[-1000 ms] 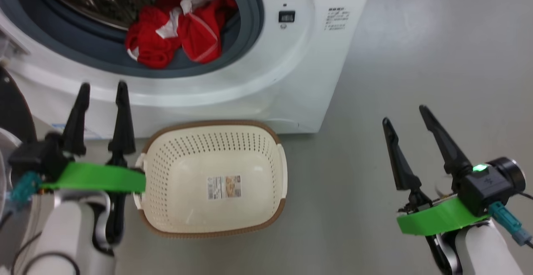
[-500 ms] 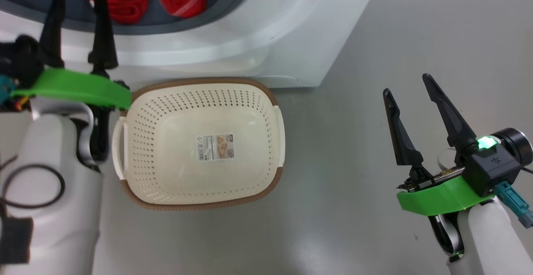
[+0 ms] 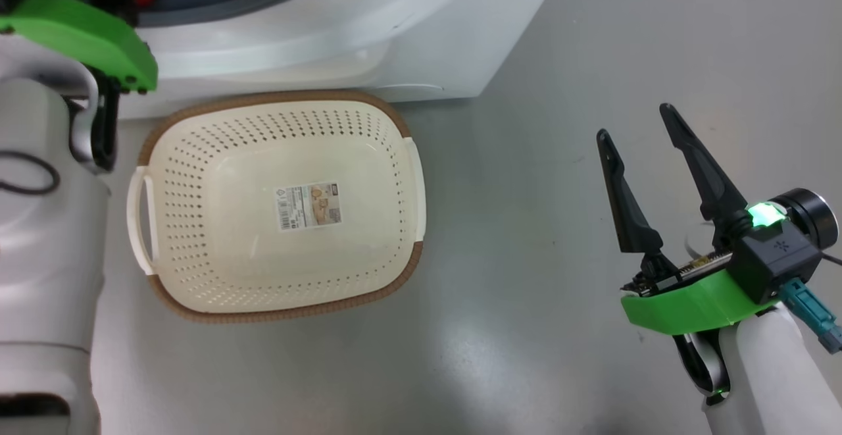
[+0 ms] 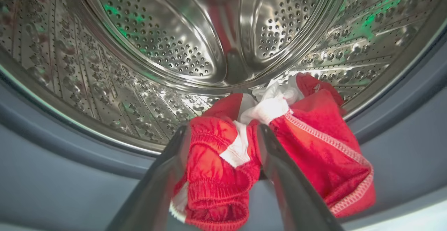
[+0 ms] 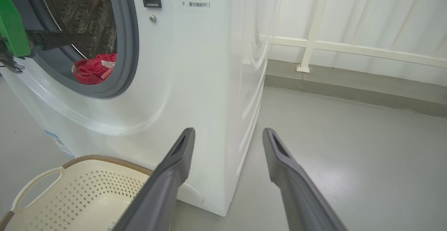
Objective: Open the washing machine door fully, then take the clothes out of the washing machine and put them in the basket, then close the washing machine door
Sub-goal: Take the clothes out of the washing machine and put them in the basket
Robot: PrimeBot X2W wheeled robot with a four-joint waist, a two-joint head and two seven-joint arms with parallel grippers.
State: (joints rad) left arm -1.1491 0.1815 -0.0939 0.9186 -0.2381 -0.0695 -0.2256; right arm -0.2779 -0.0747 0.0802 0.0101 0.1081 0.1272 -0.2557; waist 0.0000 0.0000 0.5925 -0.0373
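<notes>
Looking at a glossy grey floor (image 3: 559, 60), with a white railing (image 5: 314, 24) along the back wall. One washing machine (image 5: 195, 66), and one basket (image 3: 197, 158) on the floor just in front of it (sticker (image 3: 308, 204) on its bottom). One red-and-white bundle of clothes (image 4: 314, 147) at the drum's lip, garment count unclear. Two grippers: left gripper (image 4: 223, 129) is in the opening, fingers spread either side of a red fold, not pinching. Right gripper (image 3: 633, 120) is spread too, over the floor right of the basket.

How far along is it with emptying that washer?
Done: the washing machine stands open. In hand: the left pincer, open, straddles the red clothes at the drum mouth, not yet clamped. Left: the basket holds no clothes, and the door needs shutting.
</notes>
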